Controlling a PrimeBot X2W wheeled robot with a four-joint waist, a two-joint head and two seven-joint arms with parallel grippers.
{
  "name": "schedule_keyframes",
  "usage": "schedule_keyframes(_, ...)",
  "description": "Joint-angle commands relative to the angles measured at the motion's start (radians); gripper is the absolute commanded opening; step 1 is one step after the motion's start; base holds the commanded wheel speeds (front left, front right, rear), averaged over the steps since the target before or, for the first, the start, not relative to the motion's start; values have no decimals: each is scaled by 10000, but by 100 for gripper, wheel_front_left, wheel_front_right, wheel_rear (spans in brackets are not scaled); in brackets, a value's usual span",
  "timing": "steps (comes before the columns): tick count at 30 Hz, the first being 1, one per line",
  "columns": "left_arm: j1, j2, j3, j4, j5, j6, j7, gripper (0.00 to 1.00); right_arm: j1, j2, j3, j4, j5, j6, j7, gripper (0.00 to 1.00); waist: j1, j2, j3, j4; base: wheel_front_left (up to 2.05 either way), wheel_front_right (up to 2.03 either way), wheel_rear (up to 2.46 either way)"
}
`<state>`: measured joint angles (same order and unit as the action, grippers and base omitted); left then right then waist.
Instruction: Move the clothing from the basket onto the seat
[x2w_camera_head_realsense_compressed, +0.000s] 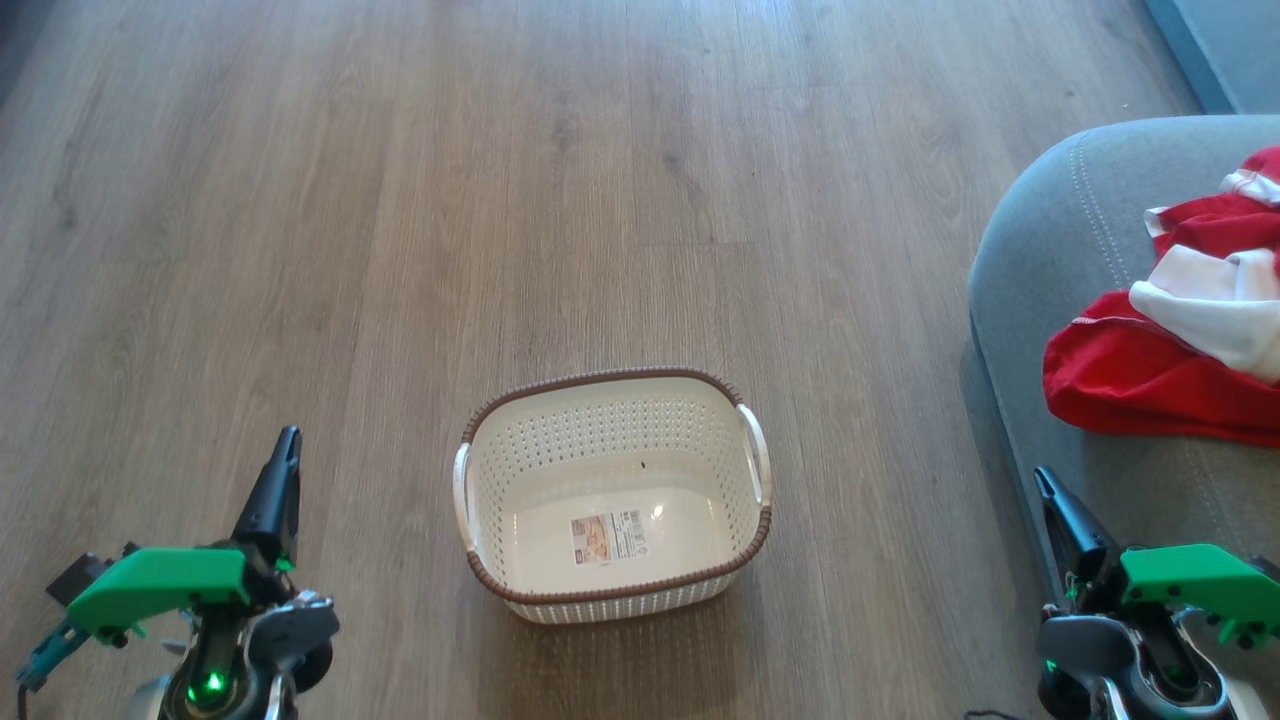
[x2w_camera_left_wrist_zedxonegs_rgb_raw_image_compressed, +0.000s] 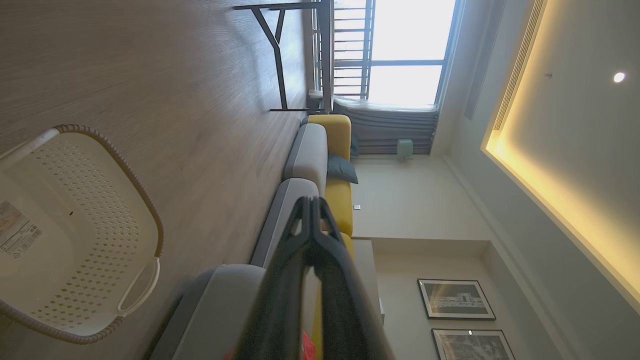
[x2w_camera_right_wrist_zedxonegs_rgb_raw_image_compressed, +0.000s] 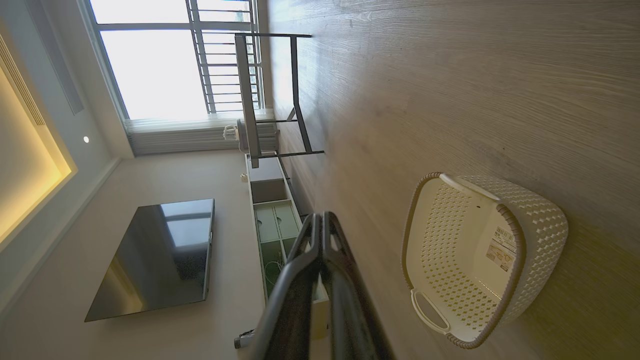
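Note:
The cream basket (x2w_camera_head_realsense_compressed: 612, 487) with its brown rim stands on the wood floor, holding only a label sticker; the wrist views show it too (x2w_camera_left_wrist_zedxonegs_rgb_raw_image_compressed: 75, 235) (x2w_camera_right_wrist_zedxonegs_rgb_raw_image_compressed: 480, 260). Red and white clothing (x2w_camera_head_realsense_compressed: 1180, 330) lies piled on the grey-blue seat (x2w_camera_head_realsense_compressed: 1060, 250) at the right edge. A sliver of red fabric (x2w_camera_left_wrist_zedxonegs_rgb_raw_image_compressed: 307, 347) peeks behind my left fingers. My left gripper (x2w_camera_head_realsense_compressed: 288, 440) is shut and holds nothing, low at the left of the basket. At the lower right, beside the seat's front edge, my right gripper (x2w_camera_head_realsense_compressed: 1042, 478) is likewise shut and holds nothing.
Wood floor (x2w_camera_head_realsense_compressed: 500, 200) spreads wide beyond and left of the basket. A long grey and yellow sofa (x2w_camera_left_wrist_zedxonegs_rgb_raw_image_compressed: 320, 165) runs along one wall. A dark-framed table (x2w_camera_right_wrist_zedxonegs_rgb_raw_image_compressed: 270, 95) stands by the window, with a television (x2w_camera_right_wrist_zedxonegs_rgb_raw_image_compressed: 160, 255) and low cabinet (x2w_camera_right_wrist_zedxonegs_rgb_raw_image_compressed: 272, 220) opposite.

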<state>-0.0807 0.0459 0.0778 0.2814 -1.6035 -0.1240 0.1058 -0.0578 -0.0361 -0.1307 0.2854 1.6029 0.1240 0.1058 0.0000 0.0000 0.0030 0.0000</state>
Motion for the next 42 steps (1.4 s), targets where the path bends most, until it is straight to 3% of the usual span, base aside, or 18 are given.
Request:
schedule_keyframes(1, -275, 47, 366, -359, -46, -67, 79, 0, -502, -141, 169, -406, 57, 67, 74, 0, 0, 0, 1, 0, 0, 0, 0)
schedule_keyframes(42, -275, 45, 369, -361, -43, -67, 82, 0, -502, -141, 170, -406, 58, 67, 74, 0, 0, 0, 1, 0, 0, 0, 0)
